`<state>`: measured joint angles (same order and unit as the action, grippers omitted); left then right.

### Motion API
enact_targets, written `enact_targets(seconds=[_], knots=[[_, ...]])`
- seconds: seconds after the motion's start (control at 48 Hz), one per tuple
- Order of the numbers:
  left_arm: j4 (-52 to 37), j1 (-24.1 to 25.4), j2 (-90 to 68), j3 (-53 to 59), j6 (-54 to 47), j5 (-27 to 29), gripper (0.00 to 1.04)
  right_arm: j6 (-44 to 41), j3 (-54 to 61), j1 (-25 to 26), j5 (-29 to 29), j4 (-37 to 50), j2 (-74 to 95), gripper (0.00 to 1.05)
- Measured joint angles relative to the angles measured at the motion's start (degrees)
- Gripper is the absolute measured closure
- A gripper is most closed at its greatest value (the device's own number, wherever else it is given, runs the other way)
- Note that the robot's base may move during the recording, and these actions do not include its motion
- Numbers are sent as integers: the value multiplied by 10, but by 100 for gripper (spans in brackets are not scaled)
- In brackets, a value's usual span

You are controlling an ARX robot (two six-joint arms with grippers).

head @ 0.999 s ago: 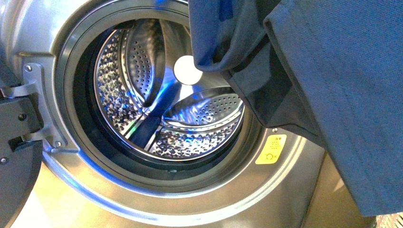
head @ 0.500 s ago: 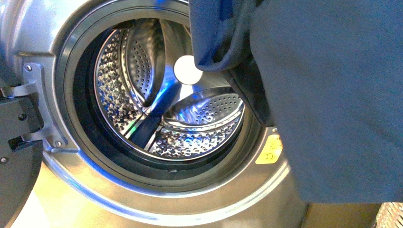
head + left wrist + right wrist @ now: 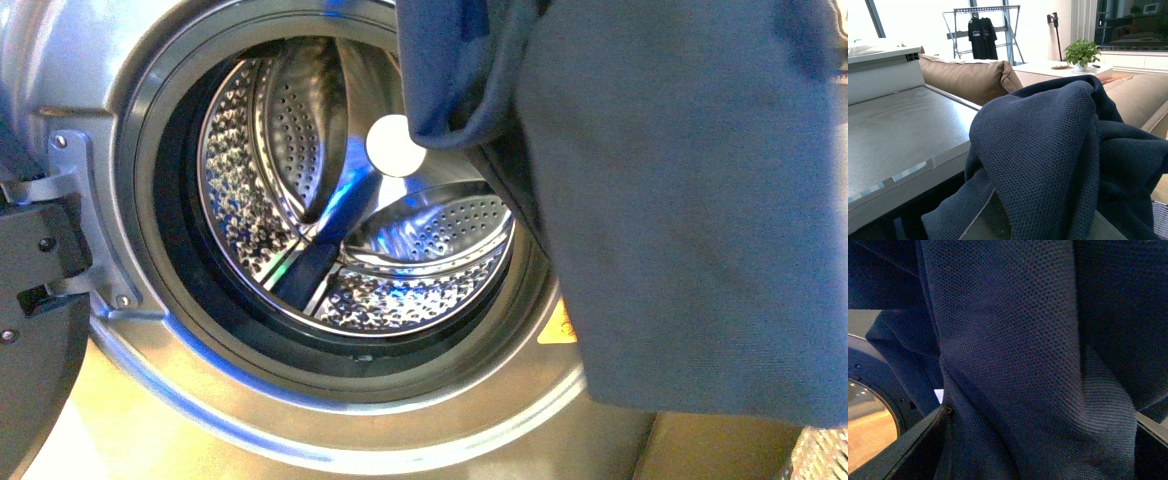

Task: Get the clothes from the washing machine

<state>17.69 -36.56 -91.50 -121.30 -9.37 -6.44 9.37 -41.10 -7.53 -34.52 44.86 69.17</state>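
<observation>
Locating clothes: I am seeing the clothes (image 3: 690,200) hanging outside the washing machine (image 3: 60,70), right of the porthole; the drum (image 3: 300,200) is showing only bare steel.
Long axis: the cloth is running top to bottom, with its lower hem hanging free.
Arm proximity: navy knit is filling most of the right wrist view and the lower middle of the left; I am judging the right arm nearer, since the bulk is hanging on that side.
Left gripper: cloth is covering it; I cannot tell its jaw state.
Right gripper: its fingers are showing, with the navy knit between them.
Markings: the yellow sticker (image 3: 556,330) is peeking out beside the cloth's edge; nothing on it is legible.
</observation>
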Motion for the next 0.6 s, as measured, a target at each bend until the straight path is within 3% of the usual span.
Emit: enact_targets(seconds=[0.167,0.604], knots=[[0,0,0,0,0,0,94,10,0,-6,6,10,2,27],[0,0,0,0,0,0,94,116,3,19,-10,36,-32,90]])
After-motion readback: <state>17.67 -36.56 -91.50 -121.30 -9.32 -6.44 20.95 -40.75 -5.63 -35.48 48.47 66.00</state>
